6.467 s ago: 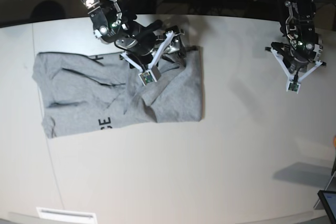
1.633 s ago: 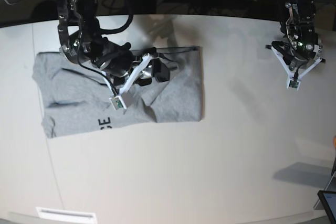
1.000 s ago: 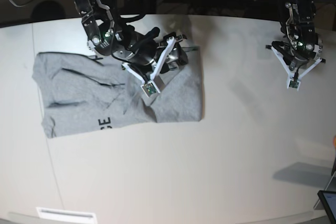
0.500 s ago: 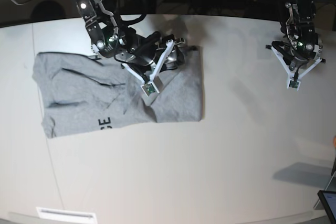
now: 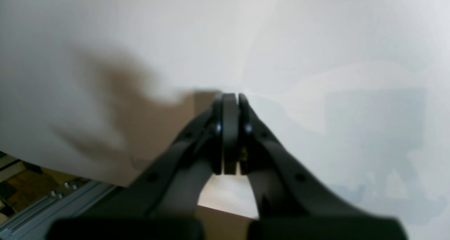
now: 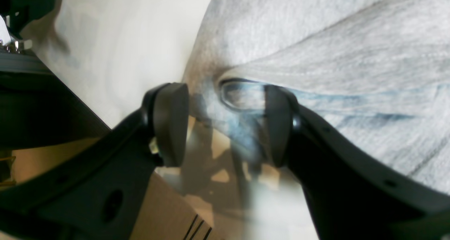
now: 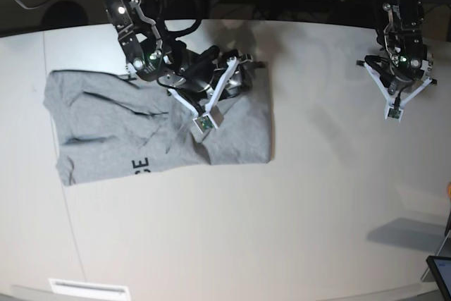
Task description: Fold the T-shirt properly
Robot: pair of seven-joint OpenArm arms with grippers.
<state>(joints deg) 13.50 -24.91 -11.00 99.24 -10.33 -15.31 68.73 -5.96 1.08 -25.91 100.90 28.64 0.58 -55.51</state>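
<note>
T-shirt (image 7: 141, 128): the grey shirt lies flat on the table (image 7: 282, 216) under and behind my right pincer, partly folded, with black lettering showing at its near hem; its far right corner sits just ahead of the pincer tips

Right pincer (image 6: 225, 127): jaws stand apart with nothing between them; in the right wrist view one pad (image 6: 170, 122) is over bare table just off the cloth edge, the other pad (image 6: 277, 124) is over the grey fabric, and a dark-edged fold or hem loop lies between them

Left pincer (image 5: 230, 134): closed on nothing, hovering over bare table well away from the shirt

Step in hand: I judge I am lining up to take the fold or hem loop of the shirt for the next fold

Doing it well: I would lower until both pads straddle the edge, bite every layer of the fold and not just the top one, then close fully before lifting; lift low and carry slowly so the soft cotton does not drag or bunch; I cannot tell whether the pads touch the cloth yet

Change from earlier: half a second ago the right arm sat almost where it is now, only a slight shift toward the corner; the shirt's outline and the left arm look unchanged
</note>
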